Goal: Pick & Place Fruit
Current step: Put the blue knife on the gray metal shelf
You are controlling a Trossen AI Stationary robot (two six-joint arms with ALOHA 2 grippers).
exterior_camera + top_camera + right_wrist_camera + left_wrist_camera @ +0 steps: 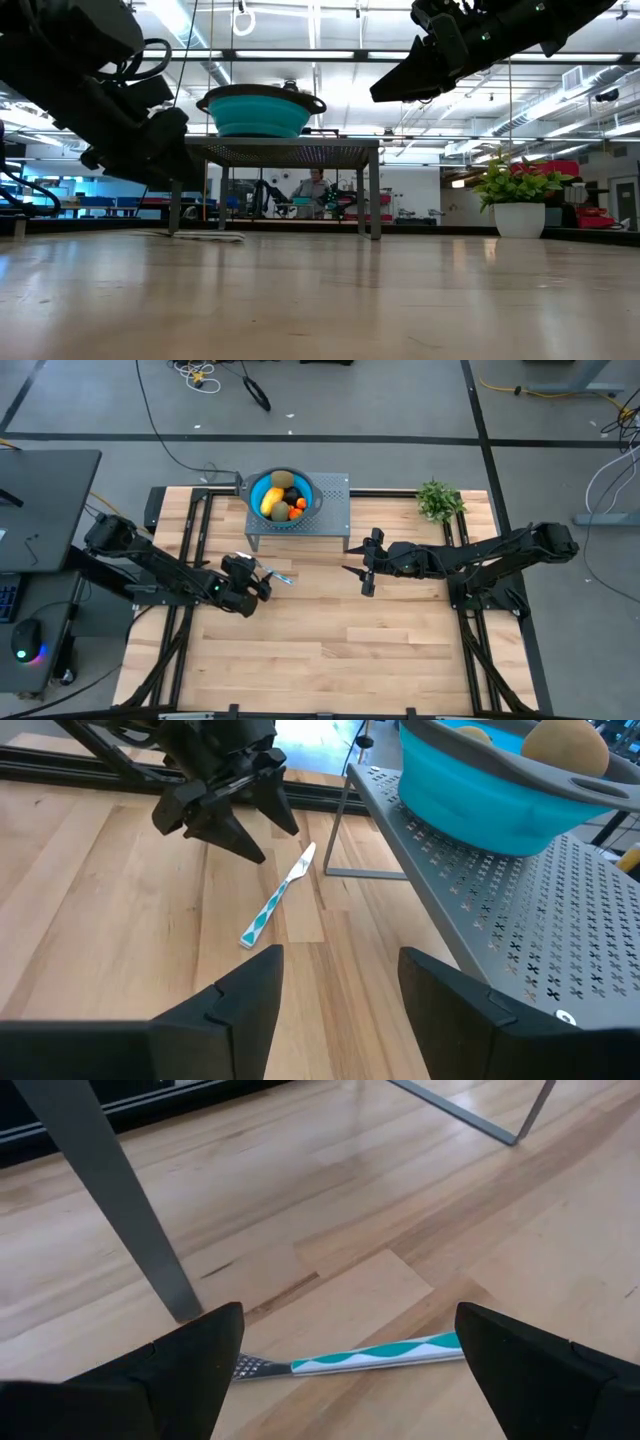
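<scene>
A: Largest first. Table: pale wood planks, smooth, visible grain. On it, past both grippers, a grey metal stand; its top is a perforated sheet on thin straight legs.

B: Container?

A: Bowl, teal, round, soft-looking wall with a dark grey rim and a handle. It sits on the stand top, beyond the left gripper and off to one side of the right gripper.

B: Contents?

A: All the fruit in sight is inside the bowl: a yellow oblong, two olive-brown ovals, a dark ball, small orange pieces, piled touching one another. The right wrist view shows a tan rounded top and a yellow one above the rim.

B: Left gripper state?

A: Fingers spread wide, holding nothing. It hangs low over the table with the knife lying flat on the wood just ahead of its tips, between them in the left wrist view. Knife: thin, silver serrated blade, handle with a wavy teal and white pattern.

B: Right gripper?

A: Fingers parted, nothing between them. It hovers above the table, just beside the stand's near edge, pointing toward the left gripper, well apart from it.

B: Anything else?

A: Plant, green and leafy, in a white pot at the table's far edge behind the right arm. A person shows in the room behind, seen under the stand in the low view.
</scene>
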